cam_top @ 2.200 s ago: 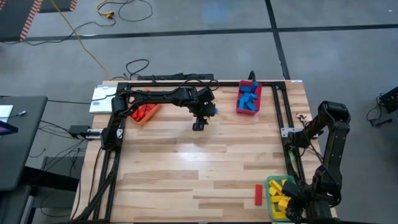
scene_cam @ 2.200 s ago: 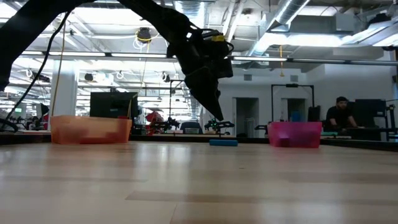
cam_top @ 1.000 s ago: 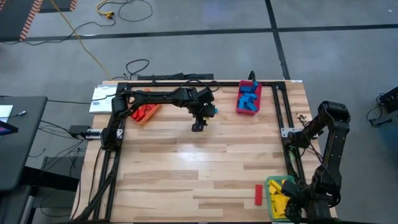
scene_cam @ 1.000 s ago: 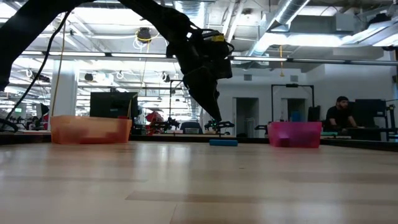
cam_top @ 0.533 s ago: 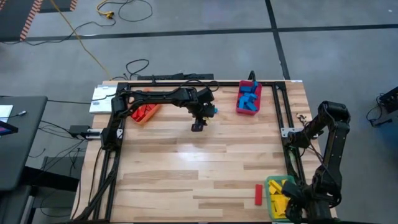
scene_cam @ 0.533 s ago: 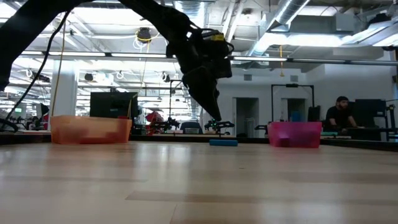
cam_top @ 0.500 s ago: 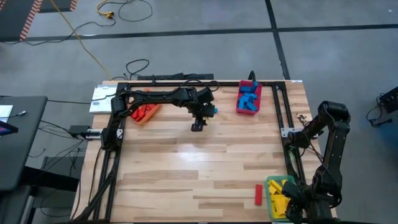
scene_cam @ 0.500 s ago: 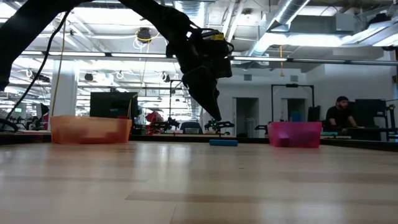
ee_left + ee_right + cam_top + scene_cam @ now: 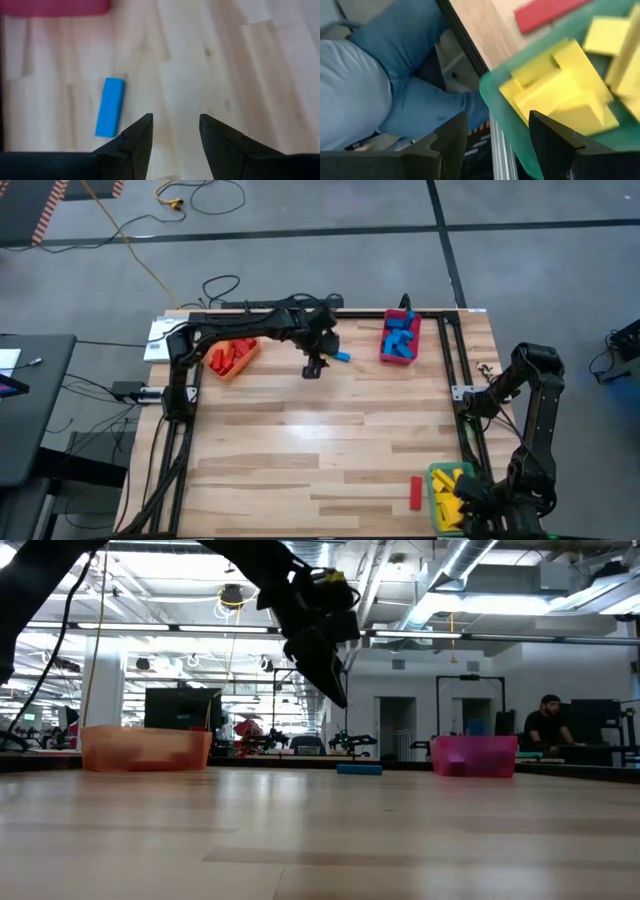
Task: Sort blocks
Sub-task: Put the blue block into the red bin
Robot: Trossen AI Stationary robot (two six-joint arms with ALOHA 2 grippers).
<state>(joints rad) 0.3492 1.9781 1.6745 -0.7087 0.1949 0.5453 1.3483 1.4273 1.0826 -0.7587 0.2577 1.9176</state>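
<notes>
Worktop: pale wood planks (image 9: 300, 450), framed by black rails on the left, far and right sides; bare across the middle.
Room: grey floor around the worktop with a yellow cable (image 9: 150, 270) and black cables; the low view shows a bright hall with ceiling pipes, monitors and a seated person (image 9: 545, 725) far right.
Writing: none readable.
Left pincer: (image 9: 312, 370) raised above the far middle of the worktop, fingers (image 9: 142, 135) parted with nothing between them.
Blue block: (image 9: 341, 357) lies flat on the worktop just right of the left pincer, between it and the red bin; also seen in the wrist view (image 9: 110, 107) and low view (image 9: 359, 769).
Red bin: (image 9: 381, 350) at the far right, holding blue blocks (image 9: 400, 338).
Orange bin: (image 9: 245, 357) at the far left, holding red blocks (image 9: 225, 357).
Green bin: (image 9: 434, 480) at the near right corner, holding yellow blocks (image 9: 450, 495).
Red block: (image 9: 416, 493) lies on the worktop just left of the green bin.
Right pincer: (image 9: 470, 515) over the near edge of the green bin, fingers (image 9: 452, 137) spread, empty; a person's blue-clad legs (image 9: 415, 65) show beyond the worktop edge.
</notes>
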